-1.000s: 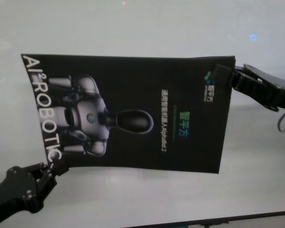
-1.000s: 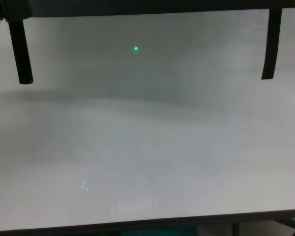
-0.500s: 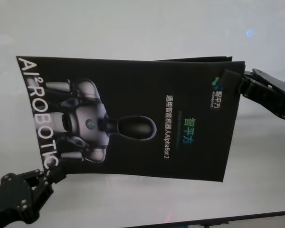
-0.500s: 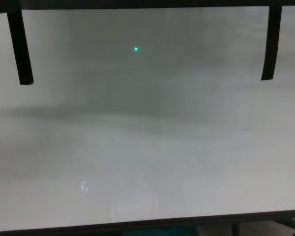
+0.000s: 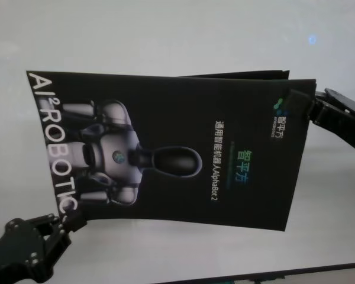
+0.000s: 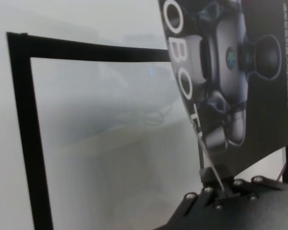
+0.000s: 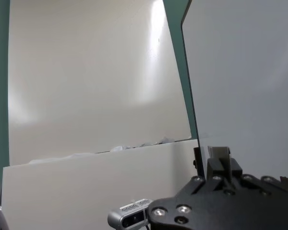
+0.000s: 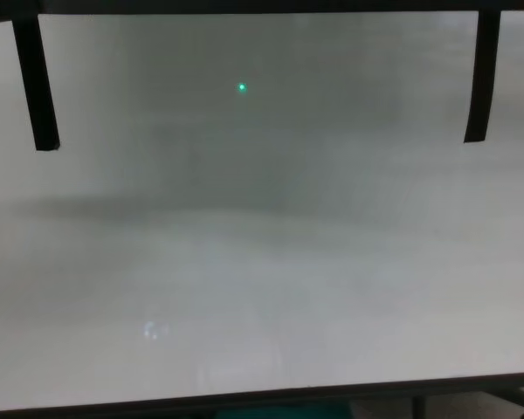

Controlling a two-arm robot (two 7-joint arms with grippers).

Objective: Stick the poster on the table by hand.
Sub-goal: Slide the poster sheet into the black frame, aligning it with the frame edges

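The table [image 5: 165, 29] is the biggest thing here, wide and white, with black tape strips [image 8: 35, 83] marking a frame on it. Above it is the poster [image 5: 165, 142], a big black sheet with a grey robot picture and white letters. It seems to hang in the air over the table, not flat on it yet. It bends a little, and its far edge looks lifted.

The left claw [image 5: 65, 223] pinches the poster's near corner, by the white letters. The right claw [image 5: 305, 106] pinches the far corner on the other side, by the small logo. Both claws are closed tight on the paper.

What could go wrong? I think the poster could slip out if one claw lets go too soon, because each claw holds only a tiny bit of corner. It could crease or tear if the arms pull apart too hard. It could also land crooked, outside the tape frame, if one corner comes down first.

There are no boxes, bowls or bins to see, so nothing is inside anything.
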